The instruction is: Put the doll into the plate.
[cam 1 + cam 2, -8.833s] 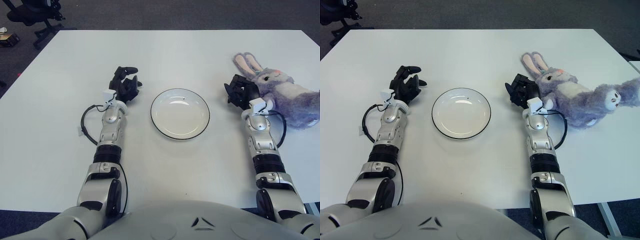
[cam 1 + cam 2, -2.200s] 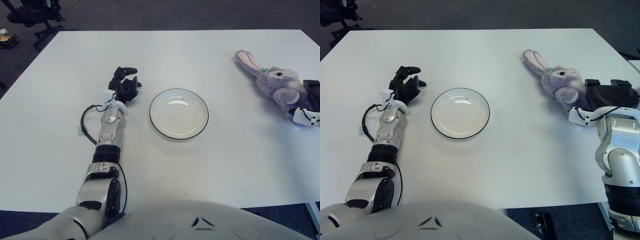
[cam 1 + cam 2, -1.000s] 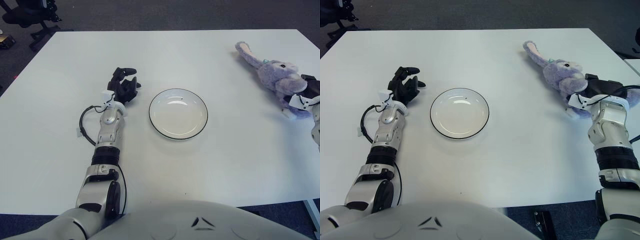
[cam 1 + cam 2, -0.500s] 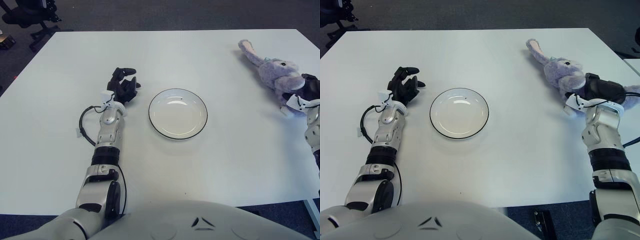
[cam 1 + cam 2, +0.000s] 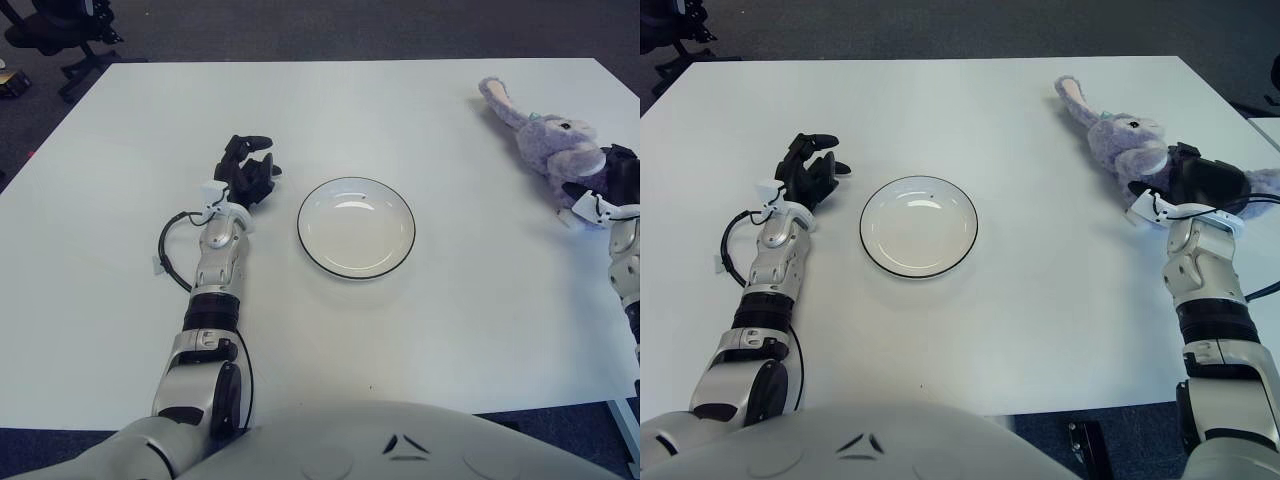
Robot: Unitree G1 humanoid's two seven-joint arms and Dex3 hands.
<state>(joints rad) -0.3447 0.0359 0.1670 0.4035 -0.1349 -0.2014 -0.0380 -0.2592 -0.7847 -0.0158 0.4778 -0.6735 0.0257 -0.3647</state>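
The doll (image 5: 1122,140) is a purple plush rabbit with long ears, at the table's far right. Its head and ears point toward the table's far side. My right hand (image 5: 1200,181) is closing on its body, just behind the head, and hides most of the body. The hand also shows in the left eye view (image 5: 616,177). The white plate (image 5: 918,226) with a dark rim sits empty at the middle of the table, well to the left of the doll. My left hand (image 5: 807,171) rests on the table left of the plate, fingers relaxed and empty.
The white table (image 5: 970,330) ends close to my right arm at its right edge. A black cable (image 5: 728,248) loops beside my left forearm. An office chair (image 5: 60,25) stands on the dark floor beyond the far left corner.
My right hand left its place beside the plate, reached right and began closing on the doll's body. In the last second the doll's head rose slightly and my right forearm swung inward. The left hand stayed still.
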